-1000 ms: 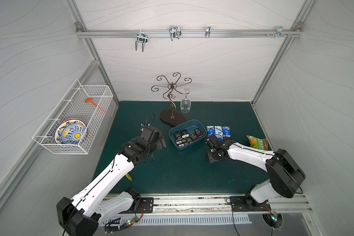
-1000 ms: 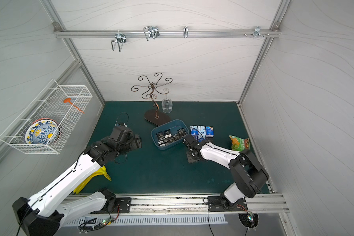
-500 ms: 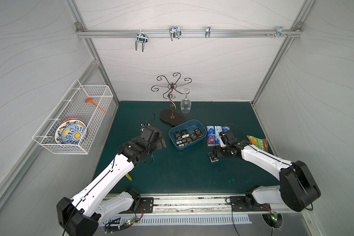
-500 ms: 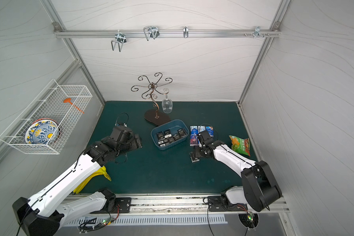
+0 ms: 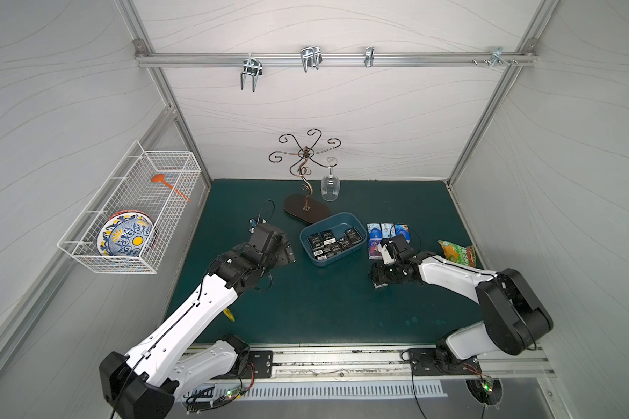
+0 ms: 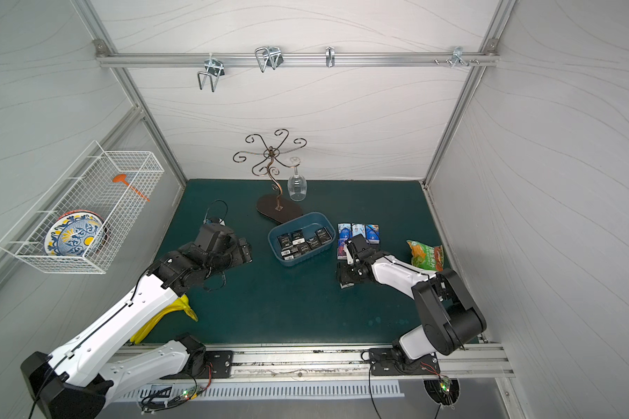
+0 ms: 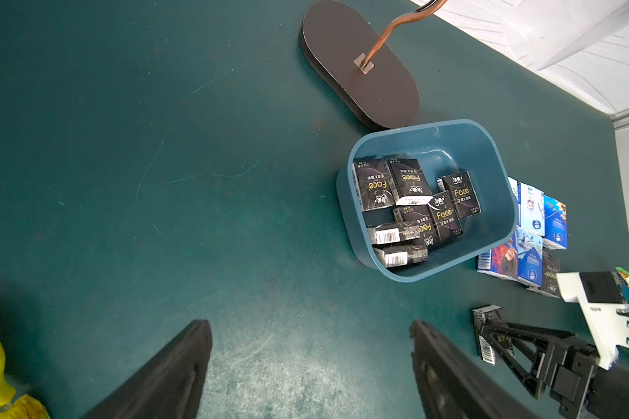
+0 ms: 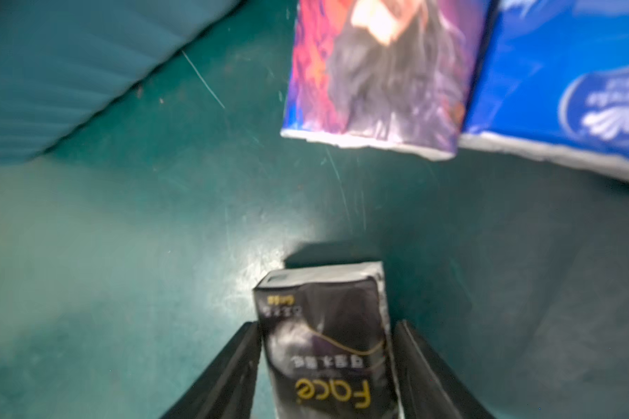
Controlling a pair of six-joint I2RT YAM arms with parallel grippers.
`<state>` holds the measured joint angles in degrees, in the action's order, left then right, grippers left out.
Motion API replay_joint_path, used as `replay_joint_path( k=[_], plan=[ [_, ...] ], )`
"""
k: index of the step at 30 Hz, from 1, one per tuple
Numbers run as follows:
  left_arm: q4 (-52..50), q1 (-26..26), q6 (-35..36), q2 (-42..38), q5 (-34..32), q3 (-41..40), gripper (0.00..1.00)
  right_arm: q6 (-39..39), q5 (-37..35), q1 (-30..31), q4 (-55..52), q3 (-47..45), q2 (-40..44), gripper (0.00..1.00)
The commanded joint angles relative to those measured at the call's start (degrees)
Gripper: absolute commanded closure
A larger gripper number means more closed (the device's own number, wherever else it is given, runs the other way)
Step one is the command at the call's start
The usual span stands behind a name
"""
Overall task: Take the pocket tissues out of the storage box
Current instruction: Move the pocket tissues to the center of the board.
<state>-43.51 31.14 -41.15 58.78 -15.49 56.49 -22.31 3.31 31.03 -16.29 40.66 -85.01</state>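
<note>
Some pocket tissues [image 5: 396, 230] are laid out, one is pinched by the right gripper [image 8: 327, 326], others are left in the storage box [image 7: 451, 145]; the left gripper [image 7: 307, 323] is spread.

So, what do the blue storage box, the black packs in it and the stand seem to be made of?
Storage box: moulded plastic, smooth, semi-gloss; soft highlights, rounded corners.
Black packs: tissue in glossy plastic film, probably; wrinkles and glints.
Stand base: matt dark board, perhaps wood; dark cut edge.
Stem: copper-coloured metal, it seems.
</note>
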Motion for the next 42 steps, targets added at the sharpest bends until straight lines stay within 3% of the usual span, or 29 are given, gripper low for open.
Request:
replay_joint_path(
  k=[1, 7, 16, 23, 35, 42],
  plan=[
    [1.0, 0.2, 0.1, -1.0, -0.7, 2.1, 0.10, -2.0, -3.7, 1.2, -0.2, -0.1, -2.9, 0.41],
    [0.9, 0.1, 0.4, -1.0, -0.9, 1.9, 0.10, -7.6, -8.7, 1.8, 1.9, -1.3, -3.4, 0.49],
    [0.7, 0.2, 0.6, -1.2, -0.9, 1.9, 0.10, -12.2, -13.3, 2.2, 3.3, 0.8, -6.5, 0.48],
    [0.6, 0.2, 0.8, -1.4, -1.5, 1.8, 0.10, -11.9, -12.8, 0.7, 3.6, 0.8, -6.6, 0.47],
    [0.2, 0.1, 0.9, -1.6, -1.8, 2.2, 0.10, -12.0, -12.7, 0.0, 4.0, 1.9, -8.6, 0.41],
    [0.4, 0.2, 0.7, -1.4, -1.7, 2.3, 0.10, -11.4, -13.0, 1.0, 0.8, 3.1, -4.7, 0.34]
  ],
)
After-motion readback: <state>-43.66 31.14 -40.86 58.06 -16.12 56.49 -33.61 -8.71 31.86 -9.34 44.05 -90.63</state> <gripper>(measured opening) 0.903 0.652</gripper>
